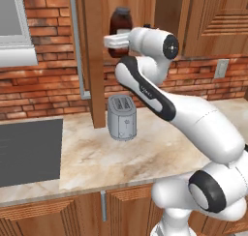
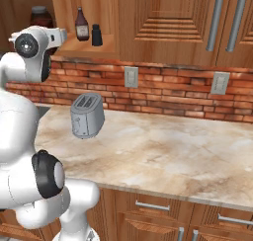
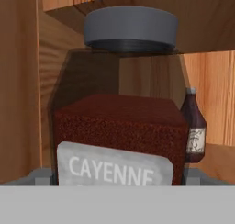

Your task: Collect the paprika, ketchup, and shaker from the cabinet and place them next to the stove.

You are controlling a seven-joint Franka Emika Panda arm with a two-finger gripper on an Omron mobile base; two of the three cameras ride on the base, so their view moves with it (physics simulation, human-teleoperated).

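— Up at the cabinet (image 2: 163, 18) shelf, where did the pincer (image 3: 117, 179) stand?

— Its jaws were spread as wide as they go, one tip showing low on each side of the paprika (image 3: 117, 122) in the hand view. The jar sat between them, very close to the camera, but I could not tell whether either tip touched the glass. Nothing was gripped yet.

— And the other two?

— Further right on the same shelf stood the ketchup (image 2: 82, 24), with the shaker (image 2: 97, 35) just beside it on its right. Both were well apart from the jar, so they should not be knocked.

— How would that jar handle?

— My guess: rigid glass, smooth and fairly slippery, about half full of powder, so moderately heavy. It was the widest of the three and would nearly fill the jaws. I'd take it across the straight body, around the label, not up at the dark cap.

— Where was it to go?

— Down on the counter (image 1: 160, 153), past the toaster (image 1: 121, 117), toward the stove (image 1: 29, 150) at the far left.
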